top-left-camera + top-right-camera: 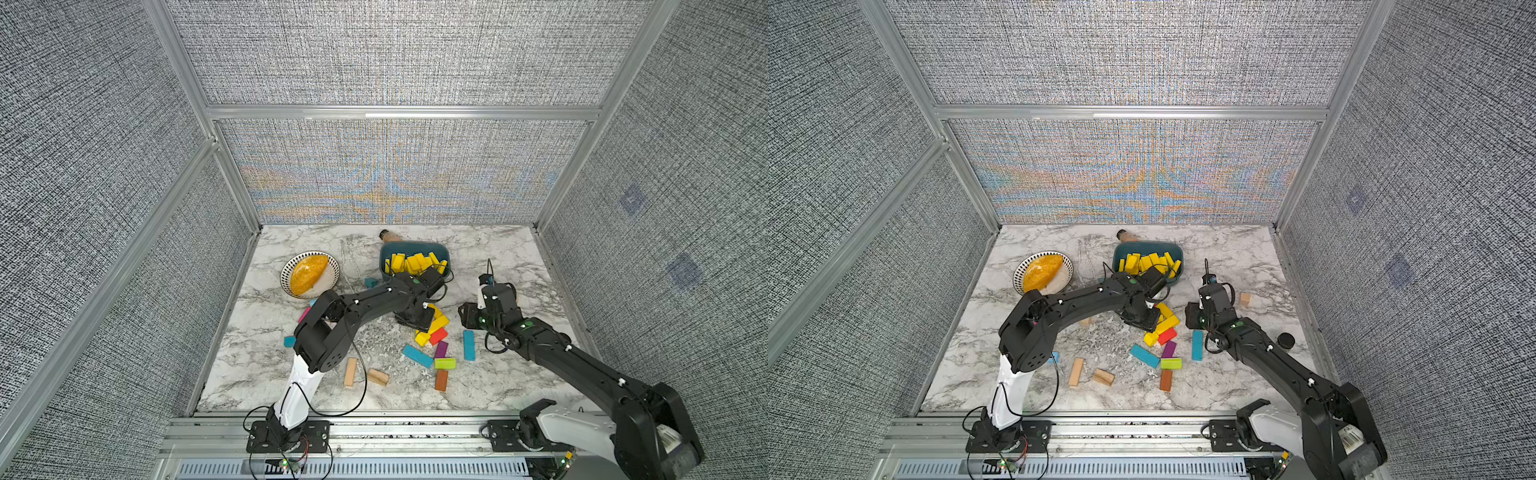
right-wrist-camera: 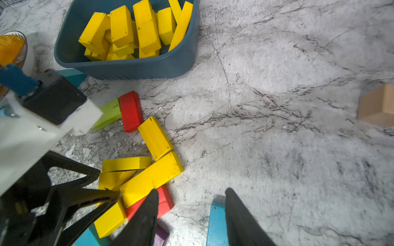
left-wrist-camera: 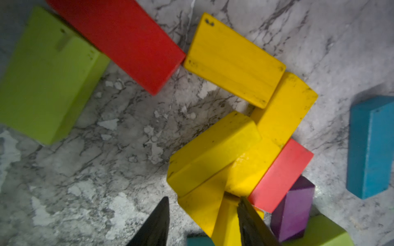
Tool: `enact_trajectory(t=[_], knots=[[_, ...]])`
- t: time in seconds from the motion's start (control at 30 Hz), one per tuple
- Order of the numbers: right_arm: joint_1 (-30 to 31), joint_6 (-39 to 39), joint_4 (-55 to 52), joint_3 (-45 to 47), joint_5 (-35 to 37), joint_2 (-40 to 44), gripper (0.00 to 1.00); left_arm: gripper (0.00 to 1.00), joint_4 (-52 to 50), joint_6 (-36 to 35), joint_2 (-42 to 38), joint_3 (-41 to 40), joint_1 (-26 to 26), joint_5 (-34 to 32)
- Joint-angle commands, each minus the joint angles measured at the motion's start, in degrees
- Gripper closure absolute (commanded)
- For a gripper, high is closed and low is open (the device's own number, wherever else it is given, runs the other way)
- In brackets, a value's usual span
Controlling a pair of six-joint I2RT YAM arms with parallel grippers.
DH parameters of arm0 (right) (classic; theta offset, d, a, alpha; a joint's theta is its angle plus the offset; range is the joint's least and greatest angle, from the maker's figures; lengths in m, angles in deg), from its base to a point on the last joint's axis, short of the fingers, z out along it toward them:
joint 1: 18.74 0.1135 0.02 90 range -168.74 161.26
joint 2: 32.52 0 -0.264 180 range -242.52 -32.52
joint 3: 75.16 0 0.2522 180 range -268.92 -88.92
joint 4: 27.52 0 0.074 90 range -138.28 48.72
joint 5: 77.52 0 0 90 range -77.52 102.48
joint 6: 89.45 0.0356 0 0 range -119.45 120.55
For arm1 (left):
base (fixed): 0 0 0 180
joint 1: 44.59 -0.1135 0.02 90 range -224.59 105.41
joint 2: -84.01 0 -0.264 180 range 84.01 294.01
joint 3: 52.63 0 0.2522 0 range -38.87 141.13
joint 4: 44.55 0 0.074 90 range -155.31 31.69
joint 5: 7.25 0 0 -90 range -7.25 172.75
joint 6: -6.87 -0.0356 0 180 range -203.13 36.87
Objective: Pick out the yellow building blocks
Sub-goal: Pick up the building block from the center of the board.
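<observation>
Several yellow building blocks (image 2: 147, 27) fill the dark teal bin (image 1: 440, 246) at the back. More yellow building blocks (image 1: 441, 322) lie loose in a cluster in front of it, seen close up in the left wrist view (image 3: 232, 61) and in the right wrist view (image 2: 151, 176). My left gripper (image 3: 203, 198) is low over this cluster and open. Its jaws stand either side of one yellow block (image 3: 204, 213): one finger touches it, the other is a small gap away. My right gripper (image 2: 191, 191) hangs open over bare marble to the right, holding nothing.
Red (image 1: 437, 336), purple (image 1: 440, 349), teal (image 1: 417, 356), lime-green (image 1: 444, 363) and brown (image 1: 441, 380) blocks crowd the yellow cluster. Another teal block (image 2: 216, 223) lies beside my right gripper. Pale wood blocks (image 1: 350, 372) lie near the front. A plate (image 1: 330, 266) sits back left, a bottle (image 1: 390, 236) behind the bin.
</observation>
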Motion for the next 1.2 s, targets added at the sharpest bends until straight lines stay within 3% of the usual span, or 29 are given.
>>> enact_trajectory(t=[0.0,0.5,0.97,1.17], knots=[[0.0,-0.3,0.0,0.1,-0.2,0.2,0.48,0.49,-0.4,0.7,0.8,0.8,0.0,-1.6],[0.0,-1.1,-1.0,-2.0,-0.5,-1.1,0.48,0.68,-1.3,0.1,3.1,3.0,-0.1,-4.7],[0.0,-1.3,-1.8,-3.1,0.1,-1.1,0.48,0.76,-3.6,0.9,-9.1,-3.1,-0.2,-11.9],[0.0,-1.1,-1.2,-3.6,0.0,-2.1,0.48,0.77,-7.6,-2.3,-7.4,6.9,-1.6,-15.5]])
